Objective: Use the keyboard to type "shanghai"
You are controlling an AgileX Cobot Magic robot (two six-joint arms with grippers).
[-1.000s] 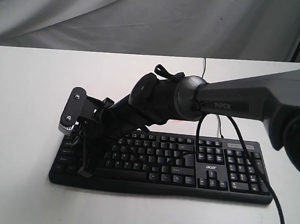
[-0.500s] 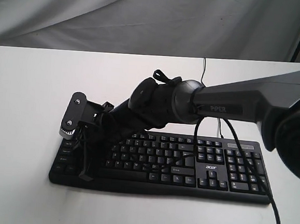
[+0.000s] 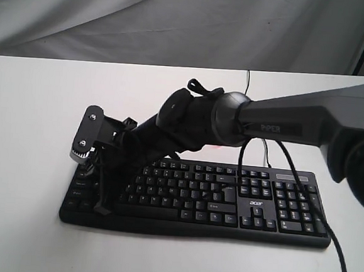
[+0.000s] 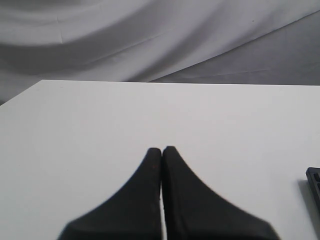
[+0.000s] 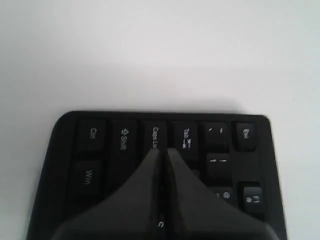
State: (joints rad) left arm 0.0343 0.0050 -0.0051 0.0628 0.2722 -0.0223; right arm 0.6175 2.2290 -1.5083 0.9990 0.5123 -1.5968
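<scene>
Right gripper (image 5: 161, 151) fingers pressed shut, holding nothing, tips low over the left end of the keyboard (image 3: 258, 208) by the Caps Lock key (image 5: 156, 136); the keyboard lies at the table (image 3: 31, 130) front. Likely an "s" or "a" press, can't tell which; next calls for a small lift and sideways shift to the following letter. Left gripper (image 4: 161, 149) also shut, idle over the table.

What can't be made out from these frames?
- Key under the right pincer: in the right wrist view the pincer itself covers it; in the exterior view the arm hides the left letter keys of the keyboard.
- Tip contact with a key: neither view shows it.
- Key legends: too small in the exterior view.
- Keyboard in the left wrist view: cut off by the edge, beyond the shut left pincer.
</scene>
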